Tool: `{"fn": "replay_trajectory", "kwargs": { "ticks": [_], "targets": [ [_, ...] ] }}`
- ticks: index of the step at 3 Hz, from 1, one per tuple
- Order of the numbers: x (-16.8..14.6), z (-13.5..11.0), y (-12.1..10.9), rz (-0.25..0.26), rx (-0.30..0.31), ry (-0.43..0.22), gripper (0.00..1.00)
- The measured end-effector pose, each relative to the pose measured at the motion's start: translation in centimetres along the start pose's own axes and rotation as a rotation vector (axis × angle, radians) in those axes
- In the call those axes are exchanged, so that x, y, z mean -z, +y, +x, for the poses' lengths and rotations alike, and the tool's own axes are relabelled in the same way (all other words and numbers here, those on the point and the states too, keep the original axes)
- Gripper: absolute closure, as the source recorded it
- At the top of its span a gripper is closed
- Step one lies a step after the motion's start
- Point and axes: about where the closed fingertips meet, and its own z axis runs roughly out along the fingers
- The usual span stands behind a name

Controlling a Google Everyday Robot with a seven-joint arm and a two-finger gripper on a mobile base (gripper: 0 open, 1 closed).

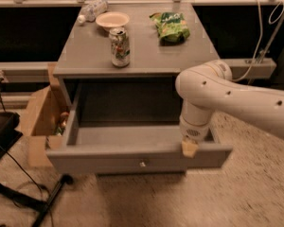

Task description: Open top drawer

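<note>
Test lab, cables (pixel 259 27), pincer (pixel 190 148) at top drawer (pixel 109 157)

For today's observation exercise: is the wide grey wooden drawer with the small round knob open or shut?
Open. The top drawer juts out, its grey inside exposed; the gripper rests at its front's top edge.
</note>
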Motion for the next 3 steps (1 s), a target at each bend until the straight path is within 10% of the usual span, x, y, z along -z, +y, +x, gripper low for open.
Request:
{"fn": "replay_trajectory", "kwargs": {
  "ticks": [2,3],
  "targets": [
    [1.3,1.8,3.9,-0.022,-0.011,0.023,1.0],
    [1.4,1.8,3.9,-0.022,-0.011,0.023,0.82]
  ]
}}
